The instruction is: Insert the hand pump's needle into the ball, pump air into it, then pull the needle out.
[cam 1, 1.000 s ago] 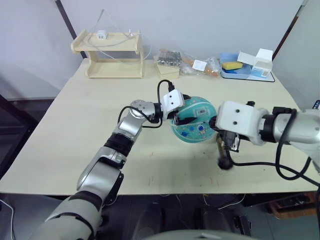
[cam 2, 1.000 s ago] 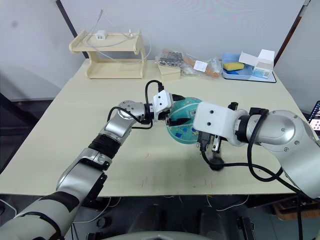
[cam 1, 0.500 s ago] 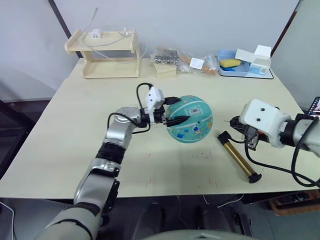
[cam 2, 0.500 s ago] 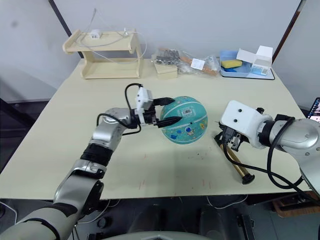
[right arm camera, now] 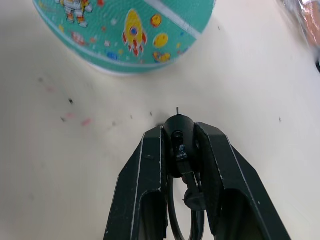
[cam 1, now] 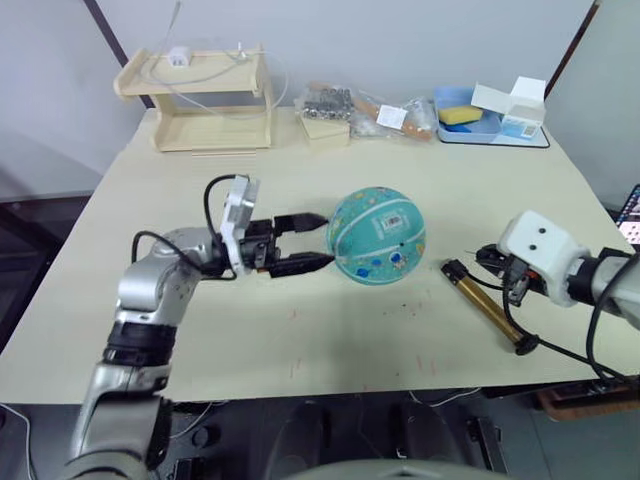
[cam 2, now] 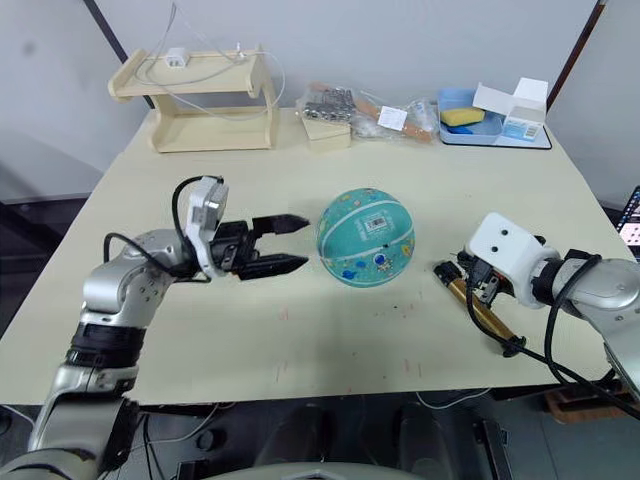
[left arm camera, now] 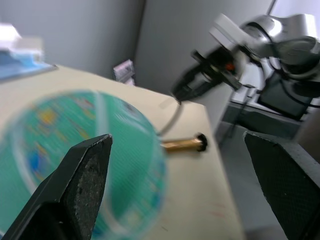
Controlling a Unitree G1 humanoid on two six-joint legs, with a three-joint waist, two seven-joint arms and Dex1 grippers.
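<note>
Ball (cam 2: pixel 365 237) round, mid-table | shelf (cam 2: pixel 200 100), tray (cam 2: pixel 490 125) behind

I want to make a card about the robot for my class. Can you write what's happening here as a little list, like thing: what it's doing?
ball: round, teal, resting on the table, nothing touching it
left gripper: open, beside the ball, apart from it
right gripper: shut on the needle fitting, away from the ball
needle: out of the ball, tip pointing toward it
hand pump: lying flat on the table near the right gripper
task stage: needle is out
</note>
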